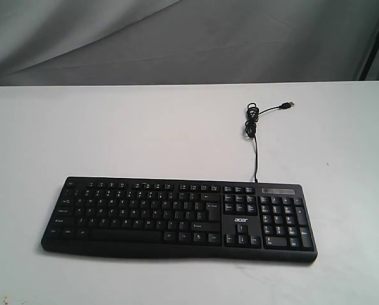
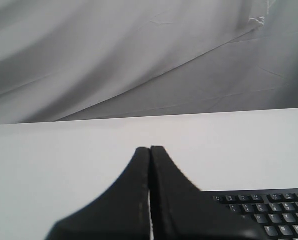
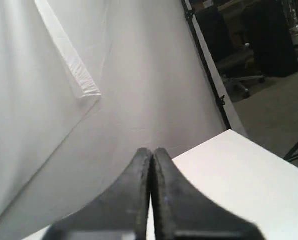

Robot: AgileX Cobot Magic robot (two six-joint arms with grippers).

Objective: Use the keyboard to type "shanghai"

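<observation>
The black keyboard with white legends and an "acer" logo lies flat near the front of the white table. Its thin black cable runs back from the top edge to a loose USB plug. Neither arm shows in the exterior view. In the left wrist view my left gripper is shut with nothing in it, held above the table, and a corner of the keyboard shows beside it. My right gripper is shut and empty too, pointing past the table's corner at the backdrop.
A grey-white cloth backdrop hangs behind the table. A black stand pole and dark chairs stand beyond the table's right edge. The cable forms a small coil behind the keyboard.
</observation>
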